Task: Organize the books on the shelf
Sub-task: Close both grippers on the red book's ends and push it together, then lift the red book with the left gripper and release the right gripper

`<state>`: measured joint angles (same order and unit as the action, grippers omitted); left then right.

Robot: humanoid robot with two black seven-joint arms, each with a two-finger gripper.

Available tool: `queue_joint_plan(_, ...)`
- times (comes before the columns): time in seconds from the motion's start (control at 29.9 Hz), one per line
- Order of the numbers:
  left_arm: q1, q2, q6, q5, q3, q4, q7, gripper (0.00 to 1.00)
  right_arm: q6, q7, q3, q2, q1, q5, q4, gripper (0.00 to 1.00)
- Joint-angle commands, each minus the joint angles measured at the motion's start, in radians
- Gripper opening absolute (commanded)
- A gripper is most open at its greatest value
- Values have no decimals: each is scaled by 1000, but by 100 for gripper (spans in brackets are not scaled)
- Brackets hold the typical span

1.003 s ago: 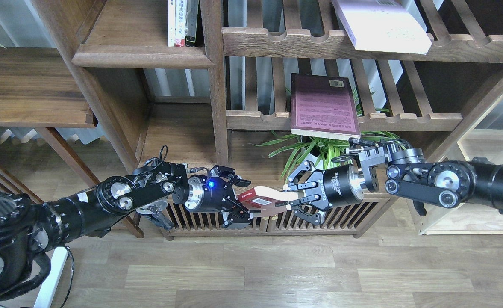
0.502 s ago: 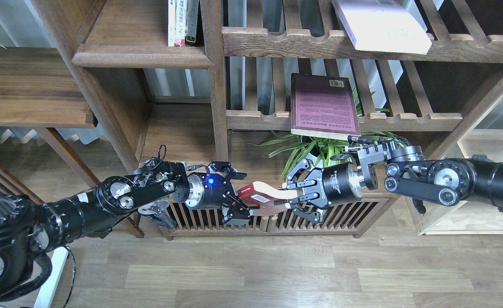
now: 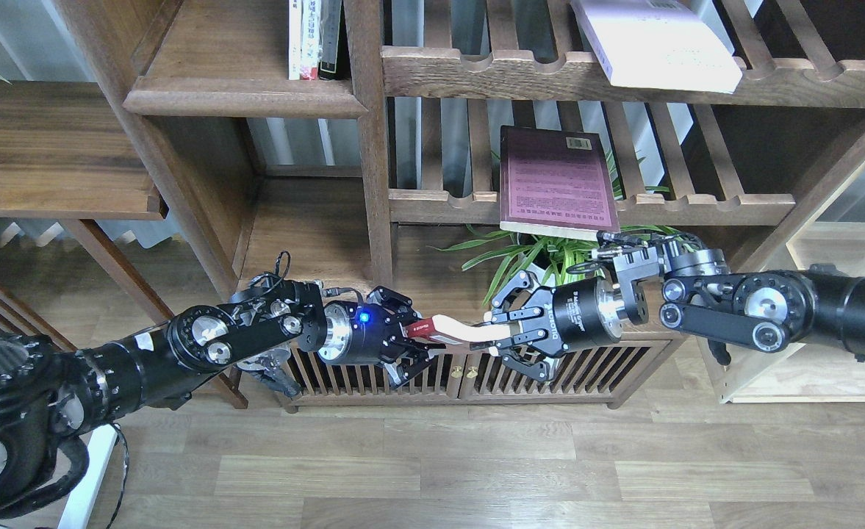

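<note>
A glossy red book (image 3: 443,328) hangs level between my two grippers, above the low cabinet. My left gripper (image 3: 407,336) is shut on its left end. My right gripper (image 3: 492,336) is shut on its right end, where the pale page edges show. A maroon-purple book (image 3: 555,184) lies on the middle slatted rack, overhanging its front rail. A pale white-lavender book (image 3: 656,44) lies on the top slatted rack. Several books (image 3: 313,37) stand upright on the solid dark-brown shelf (image 3: 245,99) at the upper left.
A potted green plant (image 3: 542,257) stands behind my right gripper. A low slatted cabinet (image 3: 469,371) is below both grippers. A pale light-wood unit (image 3: 829,360) is at the right. A vertical post (image 3: 373,147) separates the narrow bay from the racks.
The red book has turned from showing its cover and barcode to nearly edge-on. My left gripper has moved down a little.
</note>
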<state>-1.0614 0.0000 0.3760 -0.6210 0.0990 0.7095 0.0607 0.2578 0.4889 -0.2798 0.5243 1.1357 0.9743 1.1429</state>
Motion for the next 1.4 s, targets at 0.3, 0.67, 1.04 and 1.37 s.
queue_joint_plan(0.3,0,0,11,35,-13,21,-28,0,35,0,4,8,18,-3,-2,8)
queue_joint_plan(0.67,0,0,6,41,-15,21,-41,0,155,0,18,48,38,-132,-40,99)
queue_joint_plan(1.04,12,0,15,52,-62,39,-65,0,231,0,19,236,-8,-154,-221,100)
queue_joint_plan(1.37,15,11,20,58,-140,125,-55,0,231,0,123,442,-213,-172,-320,100)
